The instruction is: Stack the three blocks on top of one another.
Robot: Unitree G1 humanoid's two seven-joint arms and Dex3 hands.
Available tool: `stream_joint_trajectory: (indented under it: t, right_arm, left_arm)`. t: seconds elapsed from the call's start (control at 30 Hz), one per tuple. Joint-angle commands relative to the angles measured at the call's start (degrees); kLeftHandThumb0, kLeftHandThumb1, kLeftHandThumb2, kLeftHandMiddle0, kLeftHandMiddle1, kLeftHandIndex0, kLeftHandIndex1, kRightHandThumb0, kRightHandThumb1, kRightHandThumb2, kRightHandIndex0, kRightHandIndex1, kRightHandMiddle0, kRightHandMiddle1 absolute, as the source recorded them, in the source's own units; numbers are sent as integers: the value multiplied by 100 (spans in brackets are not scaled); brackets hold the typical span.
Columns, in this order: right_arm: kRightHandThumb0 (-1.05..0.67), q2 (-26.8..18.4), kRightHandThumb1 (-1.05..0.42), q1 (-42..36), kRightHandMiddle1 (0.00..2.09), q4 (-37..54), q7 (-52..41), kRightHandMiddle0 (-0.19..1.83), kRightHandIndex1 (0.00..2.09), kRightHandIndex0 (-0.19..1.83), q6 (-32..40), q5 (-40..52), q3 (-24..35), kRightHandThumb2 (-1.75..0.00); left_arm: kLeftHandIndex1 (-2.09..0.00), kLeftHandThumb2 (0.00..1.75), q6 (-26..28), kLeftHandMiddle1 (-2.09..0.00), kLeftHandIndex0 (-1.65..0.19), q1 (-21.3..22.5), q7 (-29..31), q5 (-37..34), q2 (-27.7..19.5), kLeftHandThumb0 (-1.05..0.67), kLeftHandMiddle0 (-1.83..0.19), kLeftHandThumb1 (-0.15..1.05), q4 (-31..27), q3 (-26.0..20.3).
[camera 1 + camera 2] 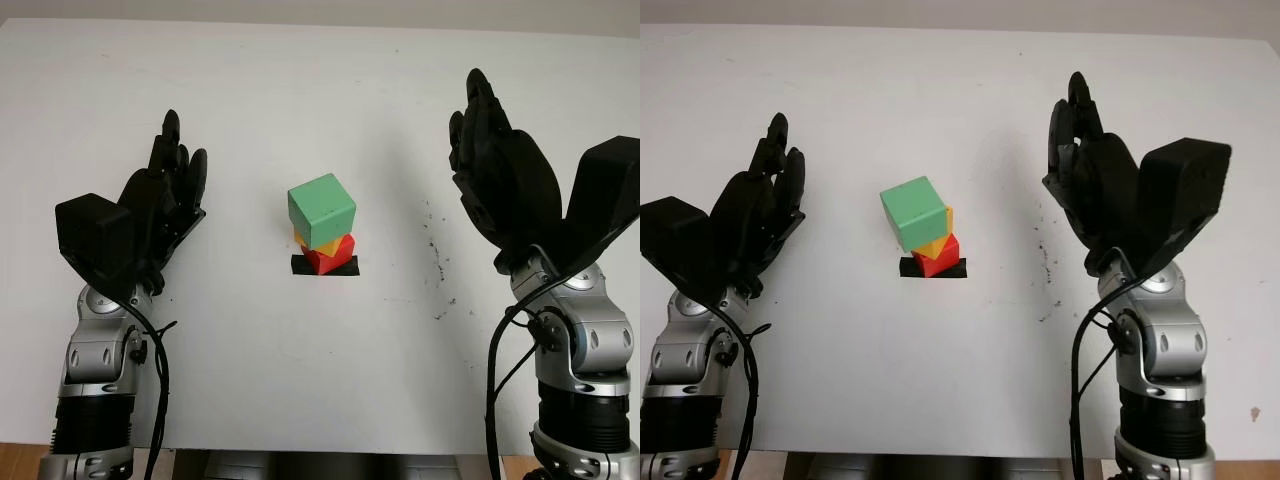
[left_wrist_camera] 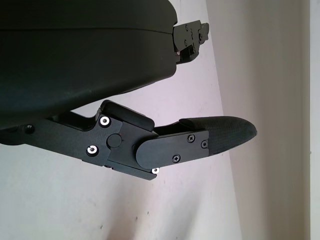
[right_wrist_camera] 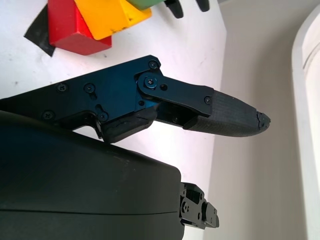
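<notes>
Block stack (image 1: 323,228) stands between left hand (image 1: 165,190) — right hand (image 1: 495,165) — both open.

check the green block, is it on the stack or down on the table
On the stack: the green block sits on top of the yellow block, which rests on the red block. Both open hands are away from it.

Three blocks stacked at the table's (image 1: 300,400) centre.
Bottom block (image 1: 332,257) sits on a tape patch (image 1: 300,266), middle block (image 1: 324,243) on it, top block (image 1: 322,208) uppermost; left hand (image 1: 170,190) at nine o'clock, right hand (image 1: 490,160) at three, both apart.
</notes>
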State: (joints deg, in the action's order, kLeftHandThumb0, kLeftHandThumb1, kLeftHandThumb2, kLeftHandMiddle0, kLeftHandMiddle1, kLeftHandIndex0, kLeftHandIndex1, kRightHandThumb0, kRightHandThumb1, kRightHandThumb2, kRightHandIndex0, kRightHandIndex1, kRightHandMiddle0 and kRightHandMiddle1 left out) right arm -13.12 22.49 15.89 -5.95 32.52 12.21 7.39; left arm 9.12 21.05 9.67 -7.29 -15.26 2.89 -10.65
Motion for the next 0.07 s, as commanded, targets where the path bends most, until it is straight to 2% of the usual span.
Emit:
stream_joint_trajectory:
  t: [0.0, 0.03]
  right_arm:
    - [-80, 62, -105, -93, 0, -21, 4, -19, 0, -19, -87, -11, -15, -74]
    - [-80, 72, -105, -105, 0, -27, -7, -19, 0, -19, -91, -11, -20, -74]
  left_arm:
    - [0, 59, -87, 0, 19, 74, -32, -27, 28, -76, 19, 105, 30, -21]
    - [0, 59, -94, 0, 19, 73, -39, -27, 32, -76, 19, 105, 37, -18]
